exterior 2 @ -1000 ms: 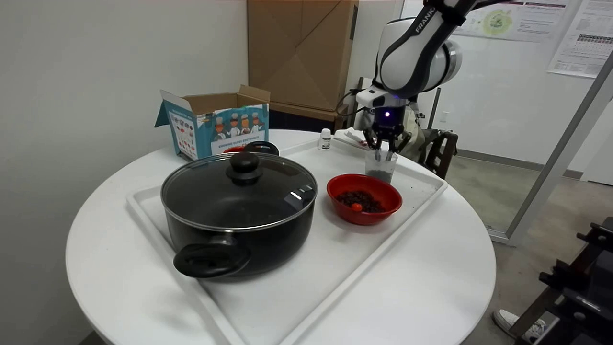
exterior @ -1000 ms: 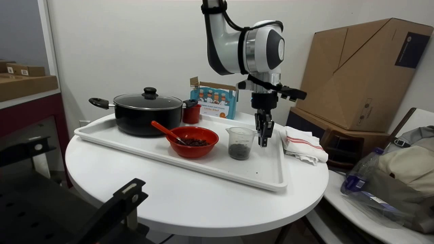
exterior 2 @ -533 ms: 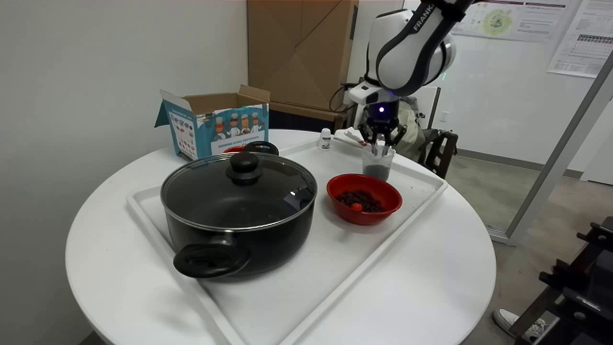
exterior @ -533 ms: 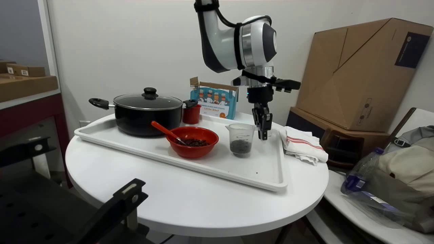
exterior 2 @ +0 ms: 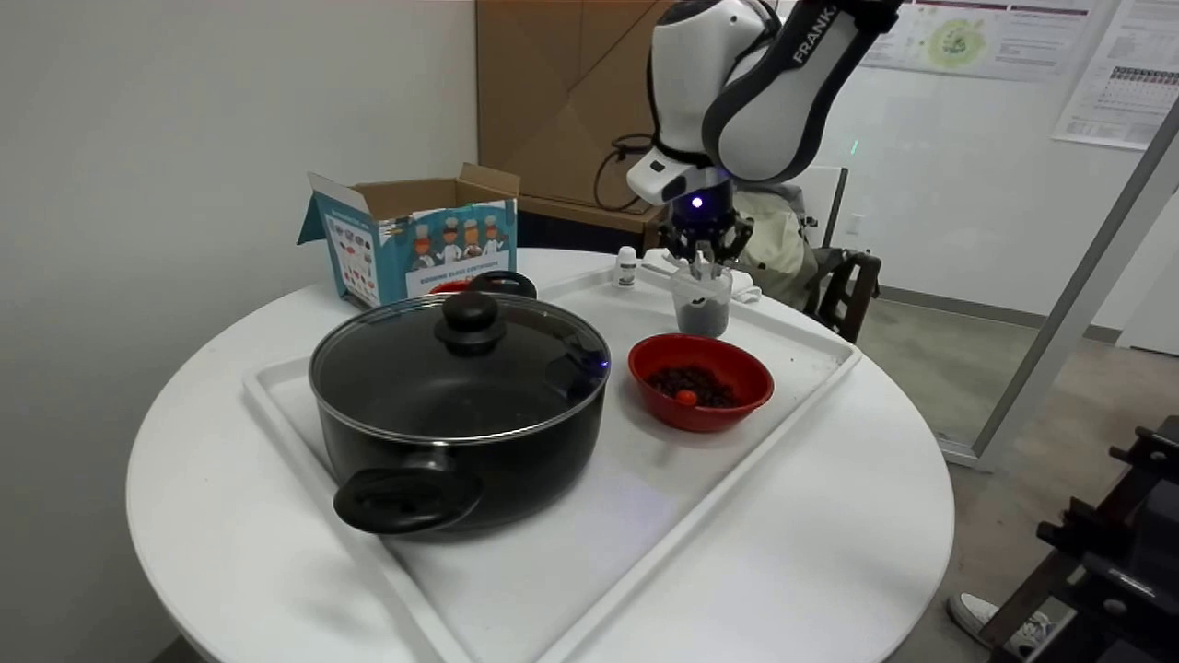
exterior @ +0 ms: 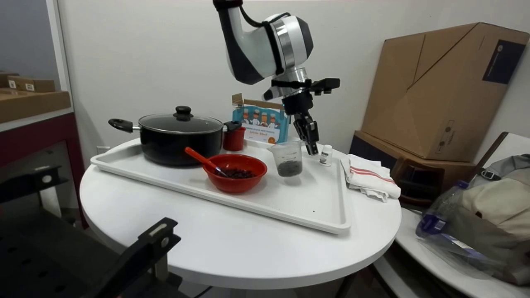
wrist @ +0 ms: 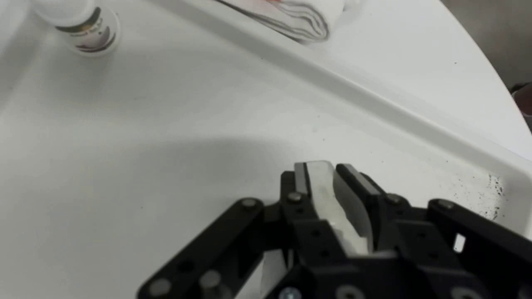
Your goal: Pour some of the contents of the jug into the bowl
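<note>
One jug, slightly tilted just beside the claw, which pinches its handle: that handle may swivel in the grip on tipping, spilling dark contents short of the bowl, past the jug from the claw. Materials: jug, clear tapered plastic; contents, seemingly granular; bowl, smooth, round, red; tray below the claw, white, rimmed.

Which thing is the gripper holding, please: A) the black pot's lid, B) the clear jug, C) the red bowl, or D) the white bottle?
B: the wrist view shows the gripper clamping a pale handle, and in an exterior view the clear jug hangs from it.
</note>
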Motion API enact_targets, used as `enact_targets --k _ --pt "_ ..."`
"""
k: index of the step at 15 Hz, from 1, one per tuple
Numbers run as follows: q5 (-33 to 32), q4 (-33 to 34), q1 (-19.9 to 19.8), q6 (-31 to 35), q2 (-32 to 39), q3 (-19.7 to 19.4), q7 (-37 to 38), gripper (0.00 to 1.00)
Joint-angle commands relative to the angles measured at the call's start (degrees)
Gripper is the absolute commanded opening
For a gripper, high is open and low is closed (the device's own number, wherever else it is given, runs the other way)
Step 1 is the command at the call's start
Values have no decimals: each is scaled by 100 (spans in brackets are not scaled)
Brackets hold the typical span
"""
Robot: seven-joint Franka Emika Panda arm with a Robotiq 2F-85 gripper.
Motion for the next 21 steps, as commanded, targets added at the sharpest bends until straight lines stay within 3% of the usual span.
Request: enact_targets --k 1,7,14,21 --pt "-882 -296 420 -230 -275 -102 848 6" --pt "-2541 -492 782 -1099 -653 85 2470 6" --pt "-4180 -954 797 -2586 -1006 857 3920 6" --pt "-5340 -1471 777 -3484 -1098 1474 5217 6"
